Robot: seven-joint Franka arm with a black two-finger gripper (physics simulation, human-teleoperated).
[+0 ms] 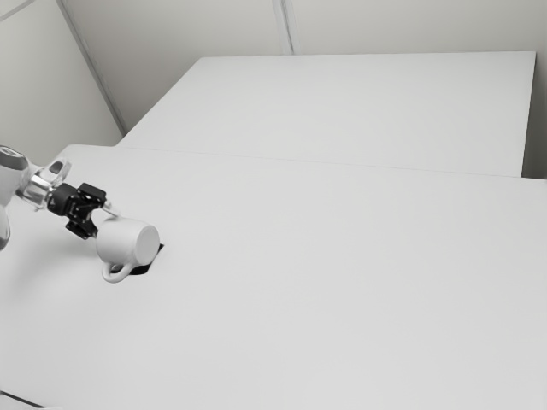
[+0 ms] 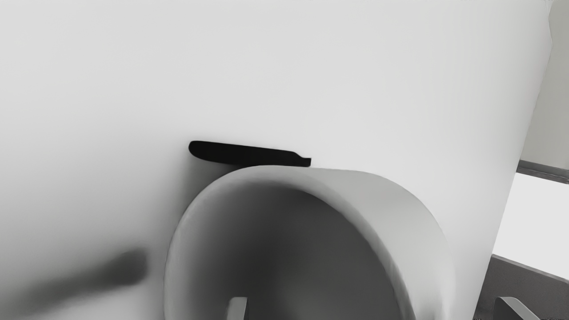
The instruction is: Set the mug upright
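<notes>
Exterior view — white mug (image 1: 126, 243), tipped sideways.

And here's the broad white surface (image 1: 359, 290), running wide across the near side, with a second pale slab (image 1: 359, 102) just beyond it! Light grey wall (image 1: 197, 26) at the far side, a narrow vertical strip (image 1: 285, 26) on it, soft light all over.

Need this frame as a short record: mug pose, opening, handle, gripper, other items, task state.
mug: white, on its side, not upright
opening: toward the gripper
handle: on the side toward the exterior camera
gripper: fingers apart, mug wall between them, not clamped
other: flat black shape beside the mug, identity unclear
surface: pale table
task_state: mug not yet righted
</notes>
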